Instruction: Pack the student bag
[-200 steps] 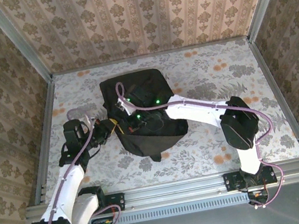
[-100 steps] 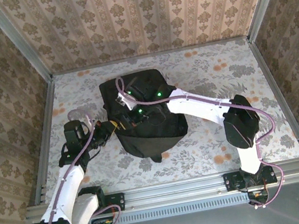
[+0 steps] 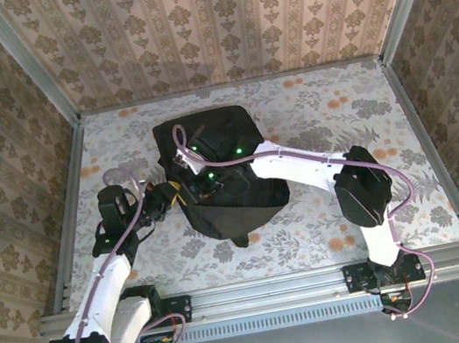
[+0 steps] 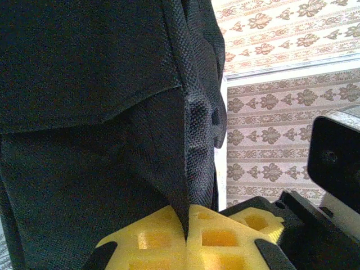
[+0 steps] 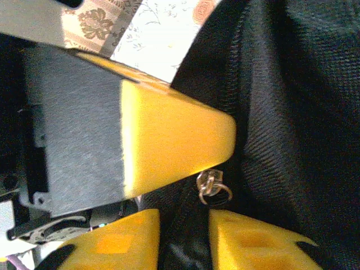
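Observation:
The student bag point(image 3: 223, 173), a black soft backpack, lies in the middle of the table. My left gripper point(image 4: 185, 225) is at the bag's left edge point(image 3: 172, 196) and is shut on a fold of its black fabric point(image 4: 185, 169). My right gripper point(image 5: 184, 222) reaches across the bag from the right point(image 3: 189, 171), close to the left one. Its yellow fingers point(image 5: 253, 239) stand a little apart over a strip of the bag's fabric. A small silver zipper pull point(image 5: 212, 187) lies just ahead of them, free of both fingers. One yellow finger point(image 5: 174, 143) of the left gripper sits just above the pull.
The table point(image 3: 336, 117) has a floral cloth and is boxed in by patterned walls point(image 3: 211, 15) with metal rails. Bare cloth lies to the right of the bag and in front of it point(image 3: 295, 240). The right arm point(image 3: 309, 166) spans the bag's right half.
My right gripper has shifted a little left along the bag's top towards the left gripper, and its jaws have parted. The left gripper has kept its hold and place.

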